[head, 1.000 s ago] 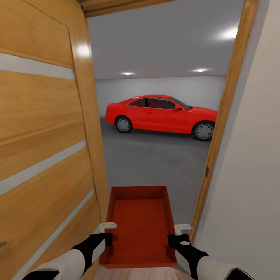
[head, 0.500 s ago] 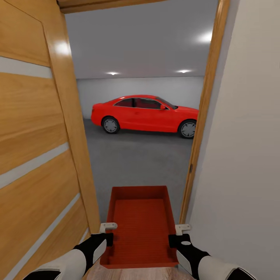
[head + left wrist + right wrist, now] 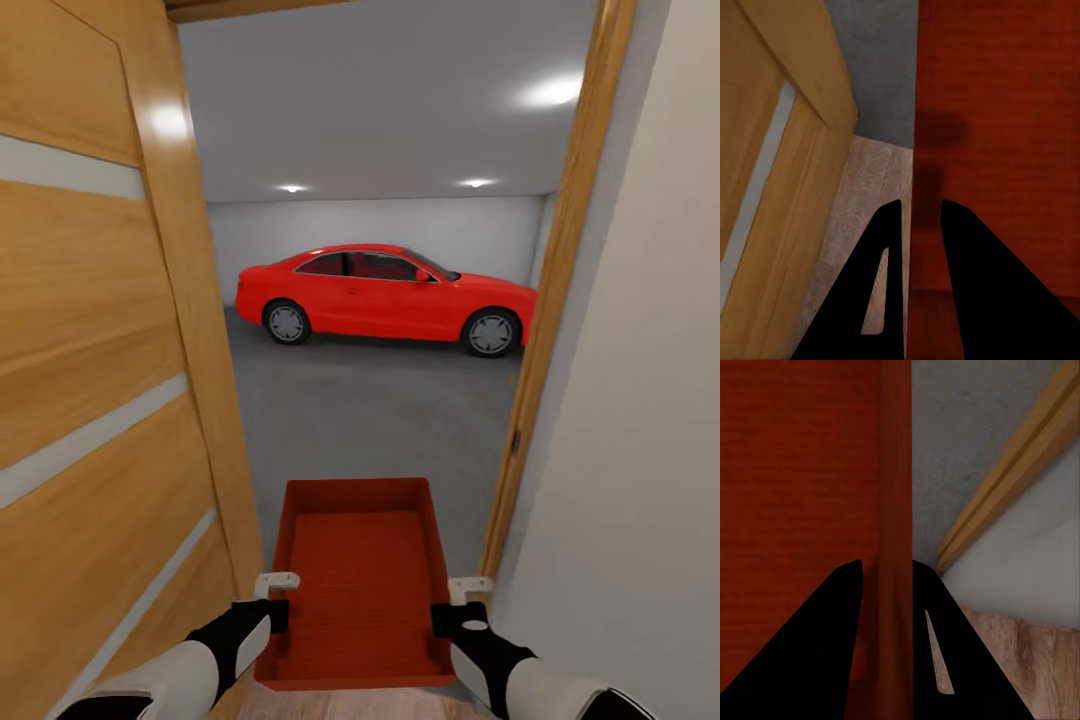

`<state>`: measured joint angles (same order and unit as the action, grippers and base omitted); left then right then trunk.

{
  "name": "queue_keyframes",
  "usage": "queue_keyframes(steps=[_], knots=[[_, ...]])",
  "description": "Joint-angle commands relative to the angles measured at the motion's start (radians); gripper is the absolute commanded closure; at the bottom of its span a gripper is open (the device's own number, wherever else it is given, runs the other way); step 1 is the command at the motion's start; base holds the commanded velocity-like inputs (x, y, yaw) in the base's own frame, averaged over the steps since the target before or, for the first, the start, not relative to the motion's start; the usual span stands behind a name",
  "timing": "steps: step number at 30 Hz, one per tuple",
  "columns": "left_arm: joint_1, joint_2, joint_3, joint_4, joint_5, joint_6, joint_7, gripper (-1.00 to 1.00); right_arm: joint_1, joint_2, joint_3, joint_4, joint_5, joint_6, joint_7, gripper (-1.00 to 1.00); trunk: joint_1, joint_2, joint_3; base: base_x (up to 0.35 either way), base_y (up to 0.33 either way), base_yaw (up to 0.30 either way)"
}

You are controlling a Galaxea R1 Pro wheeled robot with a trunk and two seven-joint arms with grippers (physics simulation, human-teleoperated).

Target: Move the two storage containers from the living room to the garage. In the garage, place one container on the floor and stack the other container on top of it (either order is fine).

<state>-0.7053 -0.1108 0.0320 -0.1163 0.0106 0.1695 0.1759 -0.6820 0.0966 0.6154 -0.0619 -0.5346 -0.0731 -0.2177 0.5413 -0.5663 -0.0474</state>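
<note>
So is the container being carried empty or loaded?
Empty. The head view shows the container's bare ribbed bottom, with nothing inside it.

Container (image 3: 355, 585) between both claws in the doorway, door (image 3: 100, 380) at left, car (image 3: 385, 293) beyond.

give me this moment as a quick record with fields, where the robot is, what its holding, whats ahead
location: at a doorway, slatted wooden door open on the left
carried: one storage container, empty, held level
left tool: shut on the container's left wall
right tool: shut on its right wall
ahead: garage, grey floor, red car by the back wall
</note>
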Motion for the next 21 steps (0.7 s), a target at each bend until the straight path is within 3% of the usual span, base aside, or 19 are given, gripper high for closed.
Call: queue_keyframes(steps=[1,7,21], knots=[[0.0,0.006,-0.018,-0.005,-0.021,0.007,0.03,1.0,-0.001,-0.011,-0.014,0.016,-0.021,-0.007,-0.005,1.0,0.001,-0.002,-0.002,0.134,0.127,0.0],[0.0,0.006,-0.018,-0.005,-0.021,0.007,0.03,1.0,-0.002,-0.011,-0.014,0.016,-0.02,-0.007,-0.005,1.0,0.001,-0.002,-0.002,0.049,0.044,-0.11],[0.0,0.006,-0.018,-0.005,-0.021,0.007,0.03,1.0,-0.002,-0.01,-0.014,0.016,-0.02,-0.007,-0.006,1.0,0.001,-0.002,-0.002,0.001,0.001,-0.256]])
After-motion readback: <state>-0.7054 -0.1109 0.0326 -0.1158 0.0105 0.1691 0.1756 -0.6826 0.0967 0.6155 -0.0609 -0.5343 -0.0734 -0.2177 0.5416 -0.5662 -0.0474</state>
